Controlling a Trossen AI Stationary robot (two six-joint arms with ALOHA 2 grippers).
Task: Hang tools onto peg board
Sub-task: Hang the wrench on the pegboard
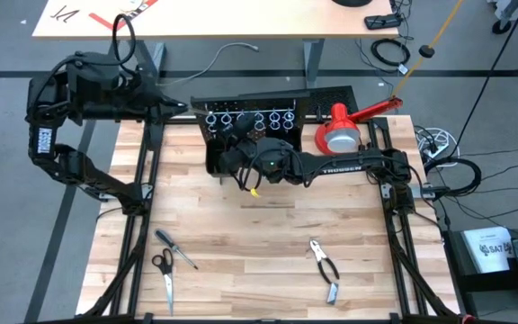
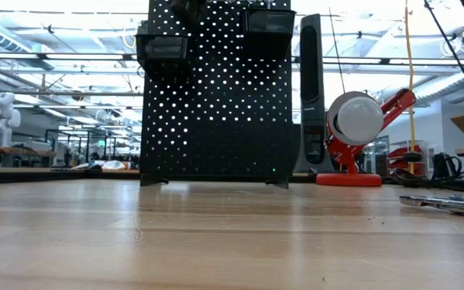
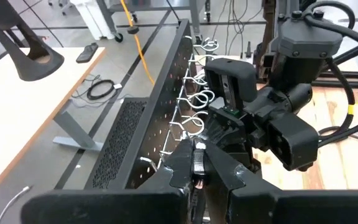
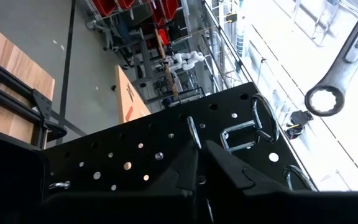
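Looking into the peg board's point(image 2: 216, 97) two black bins point(image 2: 161, 47), you see no contents (view poor); both grippers' fingers look together.

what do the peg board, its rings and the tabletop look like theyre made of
Peg board: thin sheet, likely metal, matte black, light showing through punched holes. Rings: bent wire, bright silvery sheen, probably steel. Tabletop: pale wood strips with visible grain, butcher-block style, smooth finish.
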